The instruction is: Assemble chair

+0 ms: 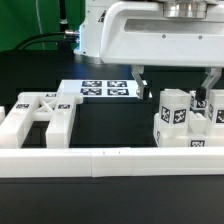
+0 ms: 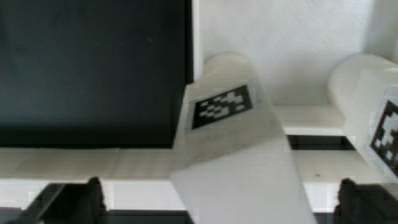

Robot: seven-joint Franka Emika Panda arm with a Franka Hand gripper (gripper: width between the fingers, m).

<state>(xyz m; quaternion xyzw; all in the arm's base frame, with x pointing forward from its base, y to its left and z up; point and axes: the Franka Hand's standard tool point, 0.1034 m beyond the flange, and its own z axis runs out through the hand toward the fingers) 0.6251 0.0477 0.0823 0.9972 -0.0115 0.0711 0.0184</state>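
A long low white rail (image 1: 110,160) is seen nearest the camera in the exterior view, running across the black surface (image 1: 110,125). Both its ends are cut off by the picture's edges. Behind the rail, toward the exterior view's left, one X-braced frame (image 1: 40,112) of the chair is laid flat, its outer end cropped. Behind the rail, toward the exterior view's right, a tight cluster of upright legs (image 1: 185,120) is stood just beside it. Three tagged tops can be counted, but the pieces overlap and the cluster is cropped, so the full number cannot be told. Farther behind the rail, one marker board (image 1: 105,88) is laid flat, partly covered by the arm (image 1: 150,35). The end effector (image 1: 178,92) is held above the legs, its two fingers spread wide to either side of one of them. In the wrist view the end effector (image 2: 217,205) is shown released. Only its dark fingertips (image 2: 71,200) are visible, and clear gaps are left on both sides of the one tagged leg (image 2: 231,140) lying between them. A second leg (image 2: 365,95) is cut off at the picture's edge, with only part of its tag shown. Nothing is grasped.
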